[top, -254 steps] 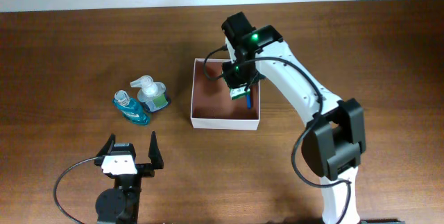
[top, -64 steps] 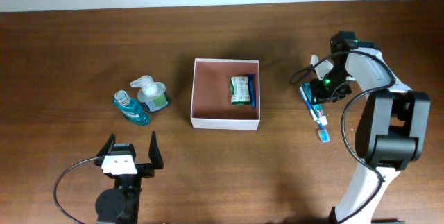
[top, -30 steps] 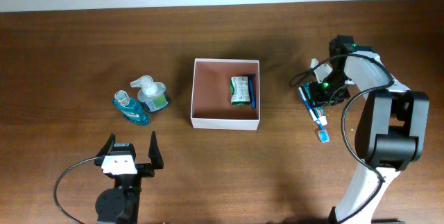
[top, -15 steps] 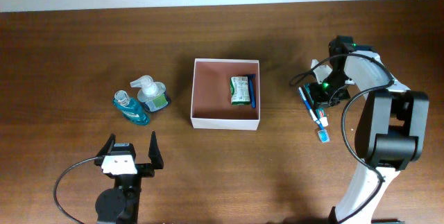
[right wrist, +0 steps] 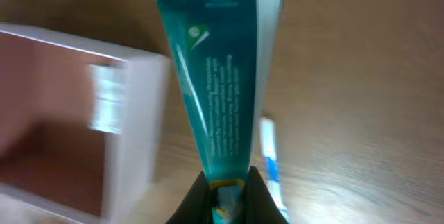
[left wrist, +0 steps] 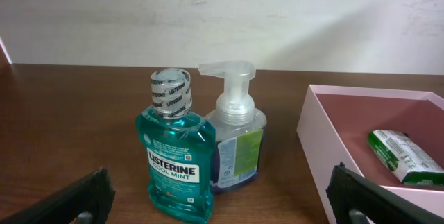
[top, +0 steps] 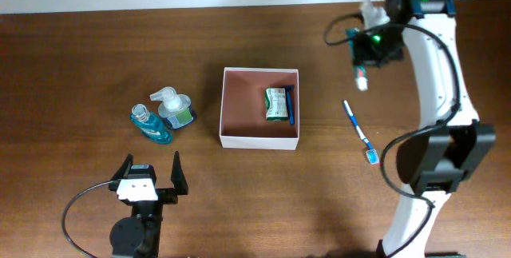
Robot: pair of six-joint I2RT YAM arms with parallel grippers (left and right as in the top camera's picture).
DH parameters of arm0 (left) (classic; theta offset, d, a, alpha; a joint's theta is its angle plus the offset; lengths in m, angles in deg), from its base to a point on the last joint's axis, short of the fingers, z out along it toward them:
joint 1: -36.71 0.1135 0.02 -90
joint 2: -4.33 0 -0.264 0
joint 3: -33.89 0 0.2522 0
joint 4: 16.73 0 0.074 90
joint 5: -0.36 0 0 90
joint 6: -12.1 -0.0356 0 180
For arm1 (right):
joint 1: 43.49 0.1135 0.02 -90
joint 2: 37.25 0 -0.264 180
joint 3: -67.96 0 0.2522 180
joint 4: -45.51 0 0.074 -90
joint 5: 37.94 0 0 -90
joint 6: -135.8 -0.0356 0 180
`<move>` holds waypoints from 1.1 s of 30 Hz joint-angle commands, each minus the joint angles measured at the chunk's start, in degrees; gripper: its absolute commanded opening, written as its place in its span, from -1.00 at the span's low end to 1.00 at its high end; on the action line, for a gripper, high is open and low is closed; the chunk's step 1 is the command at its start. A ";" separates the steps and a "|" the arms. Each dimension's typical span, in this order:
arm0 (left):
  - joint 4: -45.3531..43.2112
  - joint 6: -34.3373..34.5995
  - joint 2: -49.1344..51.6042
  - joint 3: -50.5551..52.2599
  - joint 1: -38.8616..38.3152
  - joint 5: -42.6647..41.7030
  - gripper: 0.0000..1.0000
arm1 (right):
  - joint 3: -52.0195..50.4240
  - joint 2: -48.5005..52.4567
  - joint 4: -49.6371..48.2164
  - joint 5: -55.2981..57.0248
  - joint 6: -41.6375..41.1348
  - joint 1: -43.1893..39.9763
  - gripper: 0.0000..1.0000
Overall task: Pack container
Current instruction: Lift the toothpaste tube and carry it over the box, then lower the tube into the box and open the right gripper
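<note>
R gripper [top: 373, 42] is clamped tight on a teal tube [right wrist: 222, 78], nose down, off the table, well apart from the container [top: 259, 140] to its right. Container sits mid-table w/ a green packet [top: 276, 103] inside. Toothbrush [top: 357, 127] lies right of the container. L gripper [top: 152, 162] is spread wide, holding nothing, near the bottles [left wrist: 173, 161].

Soft, even light. Overhead and left wrist views are sharp. The right wrist view is motion-blurred, smearing the container [right wrist: 139, 113], with sheen on the surface [right wrist: 361, 182].
</note>
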 commanded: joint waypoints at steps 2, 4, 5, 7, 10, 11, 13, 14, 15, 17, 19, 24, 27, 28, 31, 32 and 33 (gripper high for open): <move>-0.17 0.11 -0.35 0.48 0.35 -0.61 0.99 | 2.71 -0.28 0.57 -3.30 -11.67 8.09 -0.82; -0.17 0.11 -0.35 0.48 0.35 -0.61 0.99 | 1.64 -0.13 0.33 -3.28 -12.61 11.91 -0.82; -0.17 0.11 -0.35 0.48 0.35 -0.61 0.99 | 1.01 -0.13 0.09 -3.04 -12.59 13.57 -0.82; -0.17 0.11 -0.35 0.48 0.35 -0.59 0.99 | 0.37 -0.13 -0.04 -1.70 -12.59 16.48 -0.82; -0.17 0.11 -0.35 0.48 0.35 -0.59 0.99 | -0.13 -0.13 0.11 2.84 -12.61 20.44 -0.82; -0.17 0.11 -0.35 0.48 0.35 -0.61 0.99 | -0.13 -0.13 0.24 4.66 -12.63 21.66 -0.82; -0.17 0.11 -0.35 0.48 0.35 -0.61 0.99 | -0.20 -0.11 0.42 7.58 -12.63 23.61 -0.82; -0.17 0.11 -0.35 0.48 0.35 -0.59 0.99 | -0.44 -0.11 0.39 9.14 -12.68 24.61 -0.82; -0.17 0.11 -0.35 0.48 0.35 -0.59 0.99 | -0.76 -0.11 0.39 10.80 -13.16 25.49 -0.82; -0.17 0.11 -0.35 0.48 0.35 -0.61 0.99 | -1.99 -0.11 0.28 13.94 -15.43 26.71 -0.82; -0.17 0.11 -0.35 0.48 0.35 -0.59 0.99 | -4.52 -0.11 -0.24 14.99 -17.05 27.45 -0.82; -0.17 0.11 -0.35 0.48 0.35 -0.59 0.99 | -11.19 -0.11 -3.41 14.97 -22.84 27.30 -0.82; -0.17 0.11 -0.35 0.48 0.35 -0.61 0.99 | -14.08 -0.11 -6.12 14.97 -25.38 27.30 -0.82; -0.17 0.11 -0.35 0.48 0.35 -0.59 0.99 | -14.62 -0.11 -6.82 14.99 -25.49 27.39 -0.82; -0.17 0.11 -0.35 0.48 0.35 -0.61 0.99 | -15.58 -0.11 -8.92 14.99 -26.12 27.76 -0.82; -0.17 0.11 -0.35 0.48 0.35 -0.59 0.99 | -15.89 -0.11 -9.64 14.99 -26.12 27.78 -0.82; -0.17 0.11 -0.35 0.48 0.35 -0.61 0.99 | -16.15 -0.11 -10.14 14.99 -26.14 27.78 -0.83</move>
